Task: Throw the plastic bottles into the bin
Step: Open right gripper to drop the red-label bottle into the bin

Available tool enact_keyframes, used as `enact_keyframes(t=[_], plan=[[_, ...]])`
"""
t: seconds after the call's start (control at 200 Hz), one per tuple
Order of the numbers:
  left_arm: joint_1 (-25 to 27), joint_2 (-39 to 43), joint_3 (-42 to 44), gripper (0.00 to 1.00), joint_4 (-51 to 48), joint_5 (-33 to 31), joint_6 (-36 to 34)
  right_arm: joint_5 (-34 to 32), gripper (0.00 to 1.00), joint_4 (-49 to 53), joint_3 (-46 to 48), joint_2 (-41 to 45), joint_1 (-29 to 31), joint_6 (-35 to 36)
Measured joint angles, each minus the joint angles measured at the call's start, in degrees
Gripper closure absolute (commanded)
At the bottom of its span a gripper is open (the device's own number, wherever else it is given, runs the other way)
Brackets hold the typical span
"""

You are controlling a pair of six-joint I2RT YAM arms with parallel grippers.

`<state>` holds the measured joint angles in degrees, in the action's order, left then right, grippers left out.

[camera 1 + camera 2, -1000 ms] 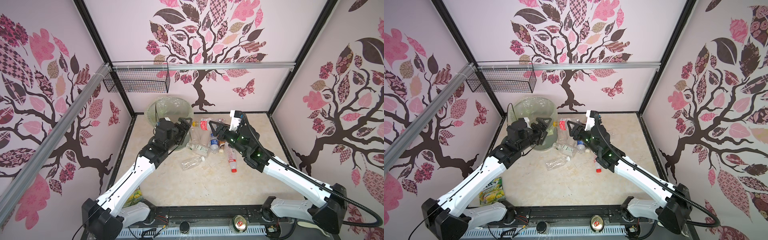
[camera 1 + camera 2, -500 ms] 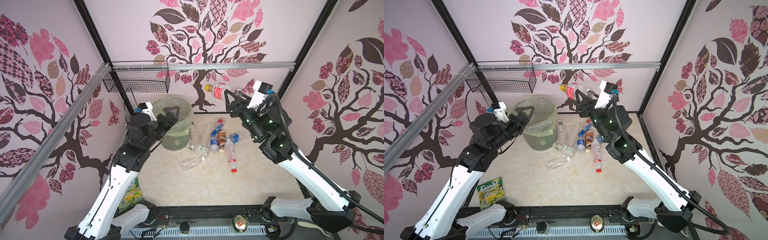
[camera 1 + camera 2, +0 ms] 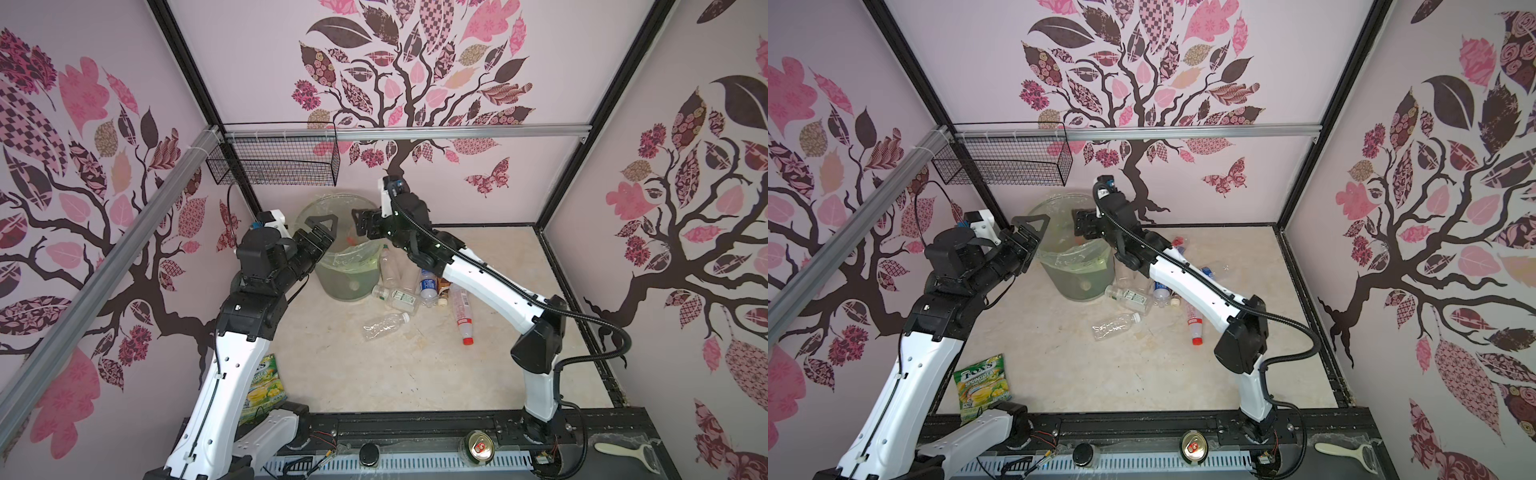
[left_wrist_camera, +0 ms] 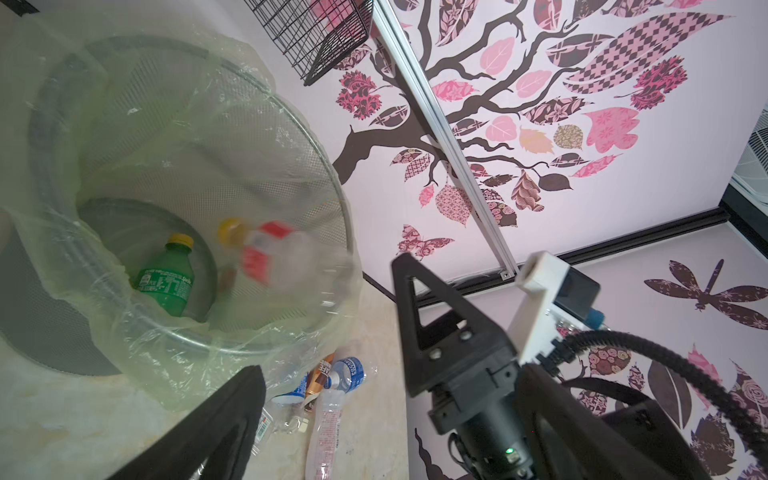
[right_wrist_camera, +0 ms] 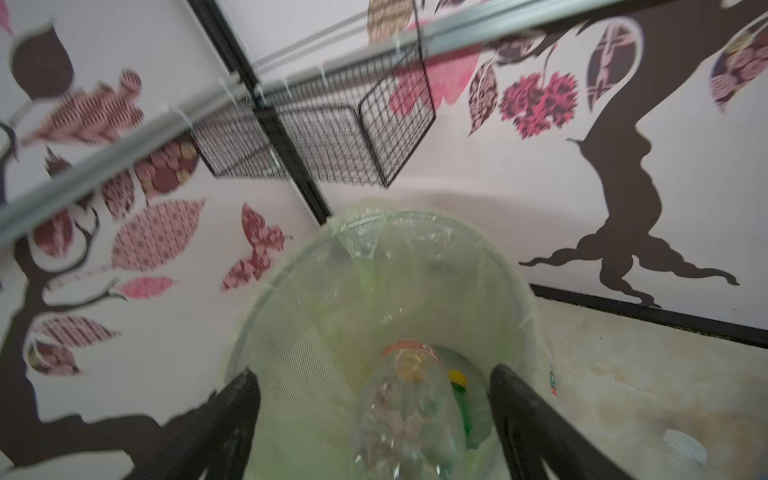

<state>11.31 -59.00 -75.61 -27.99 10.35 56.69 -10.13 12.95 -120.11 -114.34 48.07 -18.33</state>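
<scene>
Beige floor (image 3: 374, 374) — R end effector (image 5: 372, 372) spread over bin (image 3: 349, 282), bottle (image 4: 270, 257) loose inside; L end effector (image 3: 323, 228) spread, empty.

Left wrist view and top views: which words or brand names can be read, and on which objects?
"Sprite": green plastic bottle with a yellow cap, inside the round translucent bag-lined bin.
"SPRINGTEA", under a brand that looks like "FOXS": green and yellow flat sachet on the floor.
"AFE", partly hidden: brown-labelled plastic bottle beside the bin.
Other labels, including the red-labelled clear bottle in the bin: too blurred or small.
</scene>
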Motion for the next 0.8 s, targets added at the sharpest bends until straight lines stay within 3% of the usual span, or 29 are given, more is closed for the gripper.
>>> enact_keyframes(t=[0.19, 0.425, 0.61, 0.8], plan=[[-0.09, 0.31, 1.88, 0.02, -1.29, 0.5, -1.14, 0.48, 0.0, 2.21, -5.35, 0.83, 1.22, 2.34], [-0.09, 0.48, 2.12, 0.02, -2.58, 1.9, -3.21, -0.96, 0.01, 2.05, -3.76, 5.75, 0.44, 5.14], [1.62, 1.6, 3.23, 0.02, -3.61, 2.34, -5.64, -0.63, 0.0, 0.92, 10.05, 14.88, -1.75, 5.64], [10.49, 2.23, 3.72, 0.02, -5.31, -1.46, -10.21, -0.39, 0.01, 0.57, 26.25, 26.69, -7.8, 5.64]])
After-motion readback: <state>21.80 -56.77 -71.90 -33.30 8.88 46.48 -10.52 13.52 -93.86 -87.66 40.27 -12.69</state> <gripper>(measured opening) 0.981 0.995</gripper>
